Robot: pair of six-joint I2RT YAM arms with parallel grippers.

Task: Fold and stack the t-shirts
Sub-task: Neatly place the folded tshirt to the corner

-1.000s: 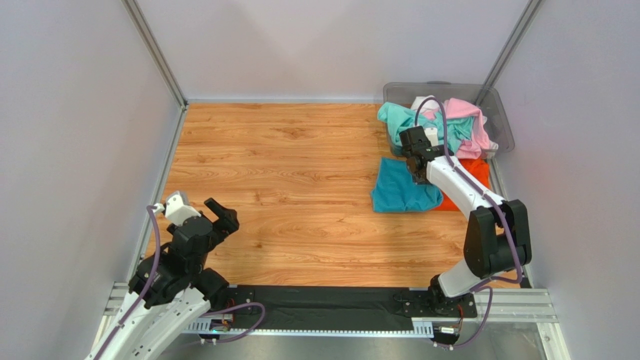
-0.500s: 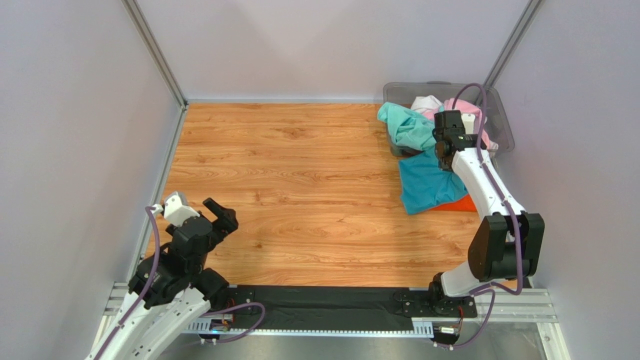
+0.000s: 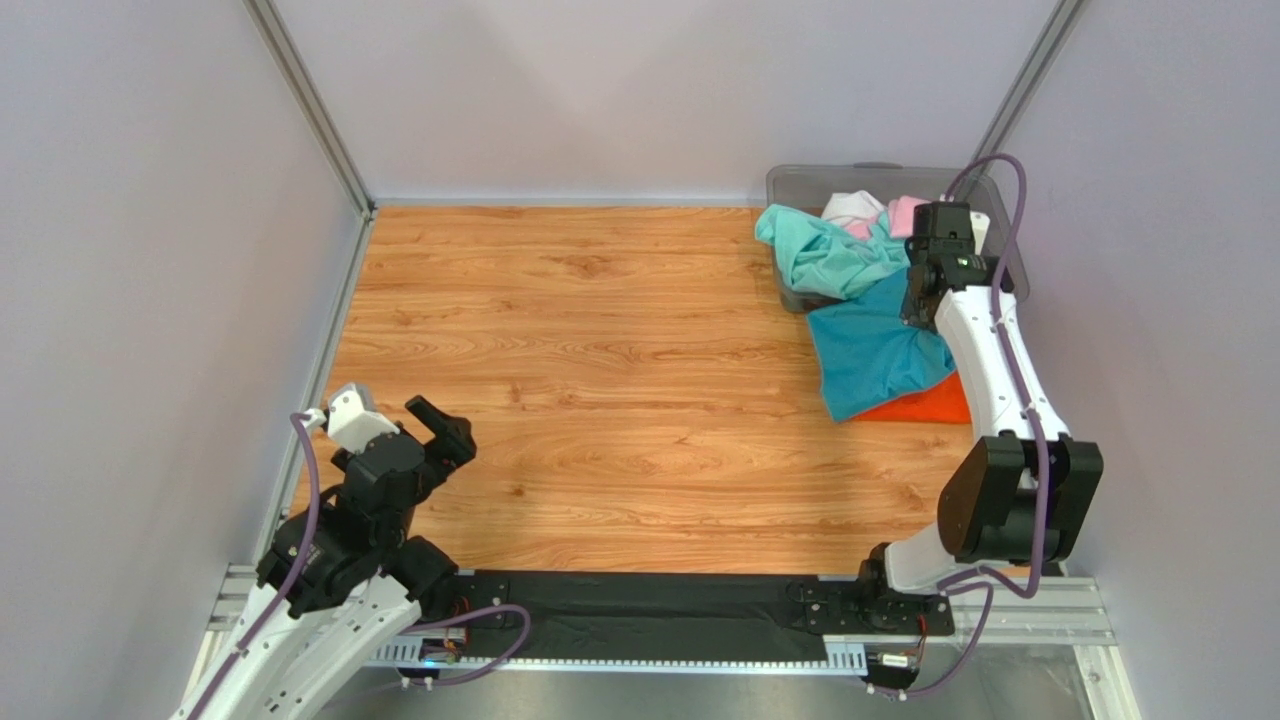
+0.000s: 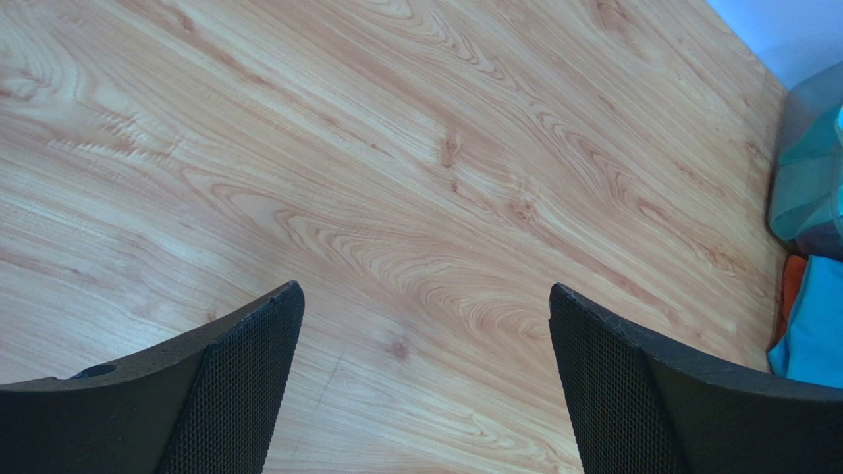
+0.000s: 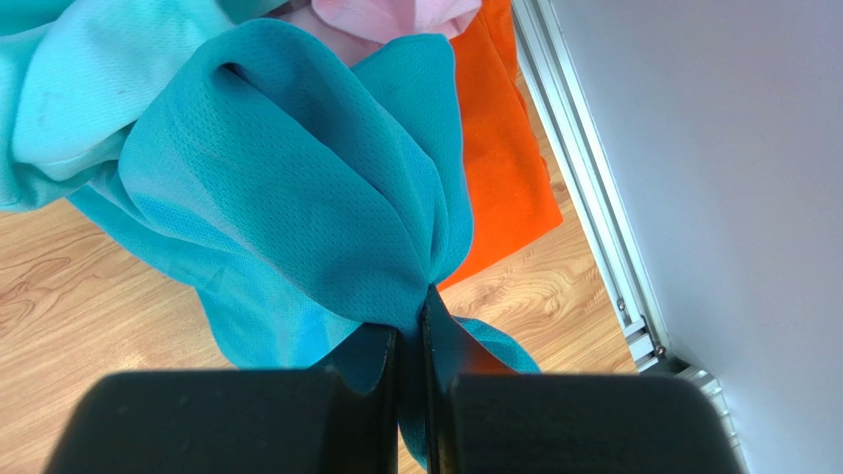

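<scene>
Teal-blue t-shirt [image 5: 297, 197]: fine-mesh cloth, bunched into deep soft folds, with one edge gathered to a narrow point. It is found at the far right corner of the table [image 3: 601, 345]. Its far part is lifted, and the rest is spread on the wood just in front of the grey bin [image 3: 804, 182].

The gathered point is pinched between the fingers of the right gripper [image 5: 425, 314], which are closed tight on it. From there the cloth is seen fanning out below the gripper, leftward and toward the near edge.

An orange t-shirt [image 3: 929, 402] is lying flat under the teal-blue one, exposed along its near right side, close to the right edge. A mint-green t-shirt [image 3: 819, 252] is draped over the bin's left front rim, touching the teal-blue cloth. A pink t-shirt [image 3: 906, 215] and a white t-shirt [image 3: 854, 206] are heaped inside the bin.

The left gripper [image 4: 425, 301] is held over bare wood near the near left corner, jaws spread wide, nothing between them.
</scene>
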